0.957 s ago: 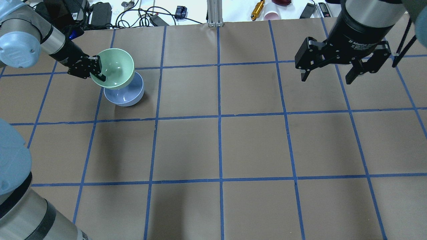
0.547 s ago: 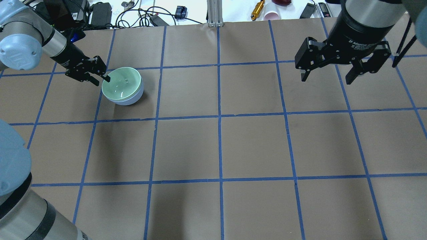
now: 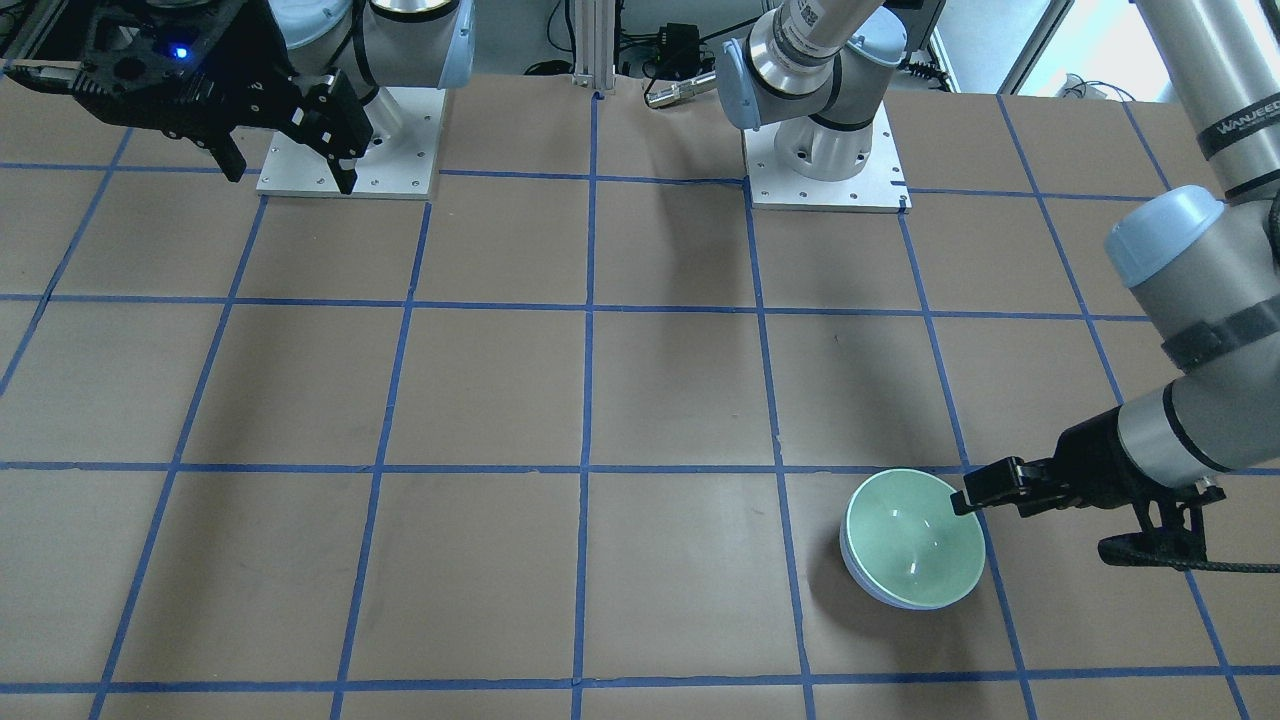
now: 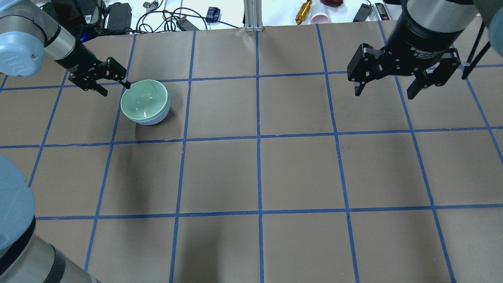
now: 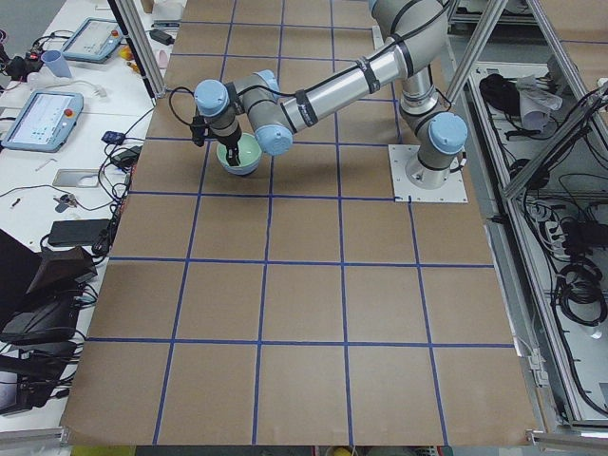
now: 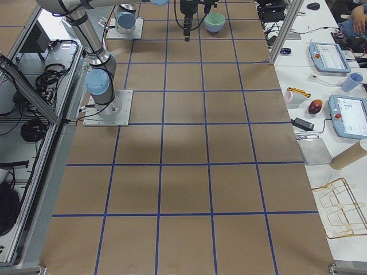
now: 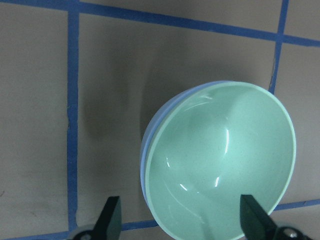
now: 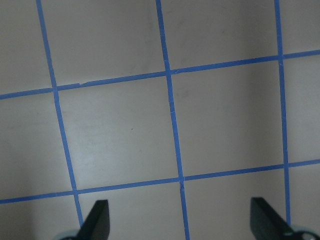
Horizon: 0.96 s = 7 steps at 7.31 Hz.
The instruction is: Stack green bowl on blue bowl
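The green bowl [image 4: 144, 99] sits upright, nested inside the blue bowl [image 4: 152, 120], at the table's far left. Only a thin blue band shows under the green rim. In the front-facing view the green bowl [image 3: 915, 540] fills the blue bowl [image 3: 847, 558]. My left gripper [image 4: 116, 89] is open and empty, just beside the bowls' far-left rim. In the left wrist view its fingertips [image 7: 111, 216] stand apart, with the green bowl [image 7: 225, 165] and blue bowl [image 7: 146, 150] just ahead of them. My right gripper [image 4: 384, 93] is open and empty, high over the far right.
Cables, an orange tool [image 4: 303, 11] and a pink cup [image 4: 320, 17] lie beyond the table's far edge, beside an aluminium post [image 4: 253, 15]. Brown paper with a blue tape grid covers the table. The arms' base plates [image 3: 825, 170] stand at the robot's edge.
My left gripper held the green bowl tilted above the blue bowl, then let it go. The green bowl now rests inside the blue one, and the open gripper has drawn back from the rim.
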### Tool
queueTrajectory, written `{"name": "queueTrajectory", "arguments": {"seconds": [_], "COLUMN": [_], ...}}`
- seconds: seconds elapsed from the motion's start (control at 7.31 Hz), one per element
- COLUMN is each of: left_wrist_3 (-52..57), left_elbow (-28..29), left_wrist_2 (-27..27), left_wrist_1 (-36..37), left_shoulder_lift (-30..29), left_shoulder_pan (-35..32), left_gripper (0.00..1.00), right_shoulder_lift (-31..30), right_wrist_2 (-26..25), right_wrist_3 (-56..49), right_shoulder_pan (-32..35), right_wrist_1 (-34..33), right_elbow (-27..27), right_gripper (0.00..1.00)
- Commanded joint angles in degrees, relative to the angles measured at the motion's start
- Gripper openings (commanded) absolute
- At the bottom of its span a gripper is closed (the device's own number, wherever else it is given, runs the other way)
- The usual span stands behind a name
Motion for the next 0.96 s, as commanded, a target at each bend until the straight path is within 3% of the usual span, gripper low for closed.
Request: {"name": "queueTrajectory", "arguments": {"seconds": [0.0,0.14,0.41,0.82], "left_wrist_3": [-1.2,-4.4,-6.2,-6.4], "left_elbow": [0.7,0.6,0.7,0.1], "left_wrist_2": [6.6,6.7,13.0,12.9], "left_wrist_1": [-0.3,-1.1,-3.2,-9.4], "left_shoulder_lift": [4.2,6.4,11.6,19.1], "left_shoulder_pan": [-7.2,-10.6,-14.6,-15.0], "left_gripper": [0.88,0.89,0.94,0.95], "right_shoulder_lift": [0.0,0.0,0.0,0.0], "right_wrist_2": [0.0,0.0,0.0,0.0], "right_wrist_3": [0.0,0.0,0.0,0.0], "right_shoulder_pan": [0.0,0.0,0.0,0.0], "right_wrist_1": [0.0,0.0,0.1,0.0], "right_elbow": [-0.1,0.0,0.0,-0.1], "right_gripper": [1.00,1.00,1.00,1.00]}}
